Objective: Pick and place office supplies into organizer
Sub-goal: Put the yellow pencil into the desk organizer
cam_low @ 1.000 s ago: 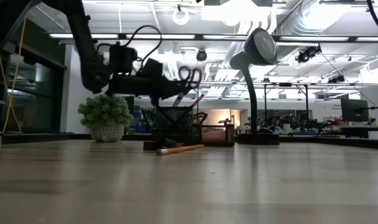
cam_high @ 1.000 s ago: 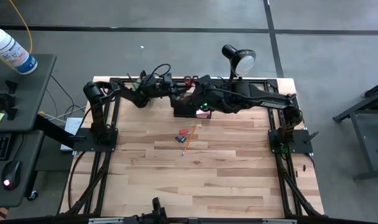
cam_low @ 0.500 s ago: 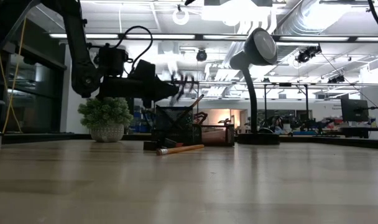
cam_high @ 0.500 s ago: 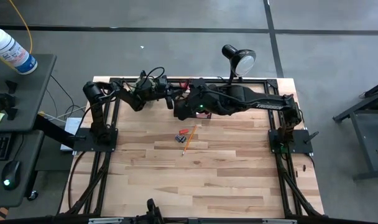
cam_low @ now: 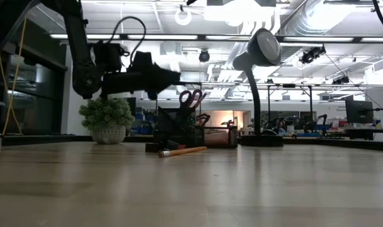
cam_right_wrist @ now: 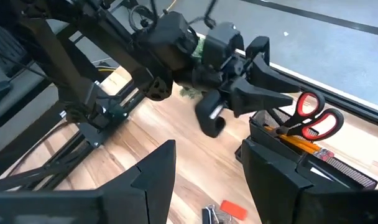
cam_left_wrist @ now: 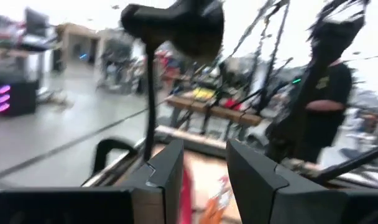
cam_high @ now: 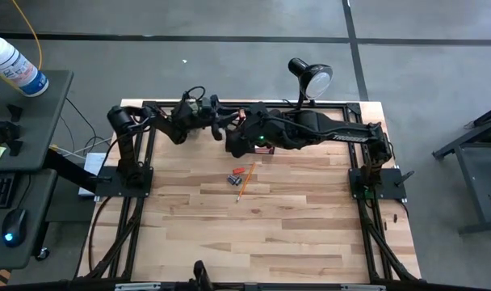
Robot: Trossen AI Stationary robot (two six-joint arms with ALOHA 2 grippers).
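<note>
The black organizer (cam_right_wrist: 326, 163) stands at the table's far edge, in the middle. Red-handled scissors (cam_right_wrist: 313, 118) stand in it, handles up, beside orange pencils (cam_right_wrist: 293, 139). My left gripper (cam_right_wrist: 282, 84) is open, just left of the scissors' handles and a little above them (cam_low: 191, 98), touching nothing. My right gripper (cam_right_wrist: 204, 180) hovers open over the table, just in front of the organizer (cam_high: 244, 129). An orange pencil (cam_high: 244, 186), a red bit (cam_high: 239, 170) and dark bits (cam_high: 233, 179) lie flat on the table's middle.
A black desk lamp (cam_high: 310, 77) stands at the far edge, right of the organizer. A green plant ball in a white pot (cam_low: 107, 120) sits at the far left. The near half of the wooden table (cam_high: 262, 234) is bare wood.
My left gripper has opened and let go of the scissors, which have dropped from the air into the organizer and now stand with handles up. The gripper has drawn back a little toward the table's left edge and risen slightly.
</note>
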